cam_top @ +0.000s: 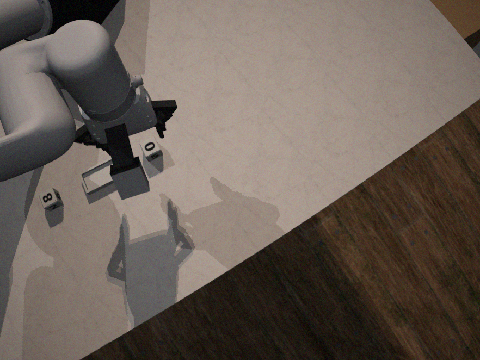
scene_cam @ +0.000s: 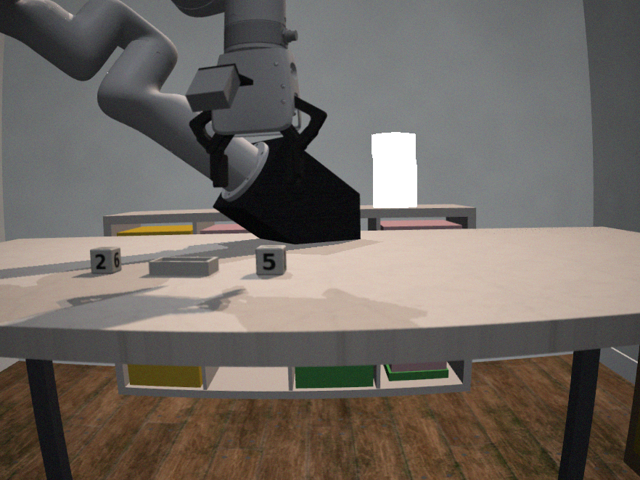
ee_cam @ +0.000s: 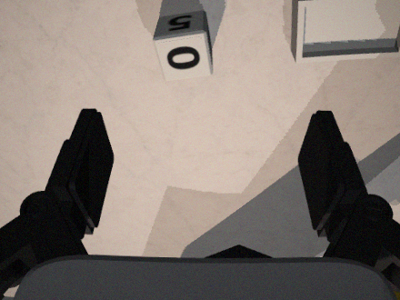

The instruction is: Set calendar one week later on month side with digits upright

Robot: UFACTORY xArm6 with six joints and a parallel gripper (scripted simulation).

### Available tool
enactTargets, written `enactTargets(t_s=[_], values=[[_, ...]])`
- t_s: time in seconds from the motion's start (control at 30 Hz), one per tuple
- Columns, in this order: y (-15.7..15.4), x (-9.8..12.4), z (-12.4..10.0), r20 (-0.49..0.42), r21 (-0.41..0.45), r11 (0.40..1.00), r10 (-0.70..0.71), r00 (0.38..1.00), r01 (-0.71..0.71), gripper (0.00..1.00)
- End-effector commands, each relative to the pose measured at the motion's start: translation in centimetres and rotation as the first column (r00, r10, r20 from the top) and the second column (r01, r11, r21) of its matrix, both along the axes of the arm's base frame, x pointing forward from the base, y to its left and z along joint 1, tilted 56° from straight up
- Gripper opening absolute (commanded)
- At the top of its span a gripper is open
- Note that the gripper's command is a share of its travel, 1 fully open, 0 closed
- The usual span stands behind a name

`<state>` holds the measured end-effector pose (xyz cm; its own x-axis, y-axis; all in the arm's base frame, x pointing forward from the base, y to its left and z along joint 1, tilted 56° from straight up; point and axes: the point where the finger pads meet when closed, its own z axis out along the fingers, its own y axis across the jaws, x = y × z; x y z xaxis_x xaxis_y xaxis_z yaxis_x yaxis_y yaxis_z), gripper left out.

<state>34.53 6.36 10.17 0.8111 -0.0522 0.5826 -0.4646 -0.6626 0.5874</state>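
Note:
One white cube [cam_top: 149, 147] [scene_cam: 269, 260] [ee_cam: 183, 57] stands on the table with 0 on top and 5 on the side facing the exterior camera. The other white cube [cam_top: 47, 198] [scene_cam: 100, 261] shows 8 on top and 2 and 6 on its sides. The shallow tray [cam_top: 99, 188] [scene_cam: 181, 269] [ee_cam: 300, 27] lies flat between them, with no cube visible in it. No month name is readable. My gripper [scene_cam: 257, 181] [ee_cam: 205, 133] is open and empty, high above the table. In the wrist view, the 0 cube lies beyond the fingertips, left of centre.
The arm and wrist camera hide part of the tray in the top view. The table [cam_top: 271, 97] [scene_cam: 439, 278] has its front edge beyond the tray and cubes. A low shelf and a bright lamp [scene_cam: 394, 170] stand behind the table.

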Motion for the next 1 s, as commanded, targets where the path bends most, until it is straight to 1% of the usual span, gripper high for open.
enactTargets(t_s=[0.0, 0.1, 0.2, 0.23, 0.97], values=[[0.56, 0.14, -0.97, -0.1, -0.04, 0.997, 0.066, 0.993, -0.07, 1.0], [0.67, 0.14, -1.2, -0.122, -0.048, 0.995, 0.08, 0.989, -0.087, 1.0], [0.68, 0.15, -1.23, -0.126, -0.05, 0.995, 0.083, 0.989, -0.09, 1.0], [0.68, 0.15, -1.23, -0.126, -0.05, 0.995, 0.083, 0.989, -0.09, 0.49], [0.68, 0.15, -1.23, -0.126, -0.05, 0.995, 0.083, 0.989, -0.09, 0.49]])
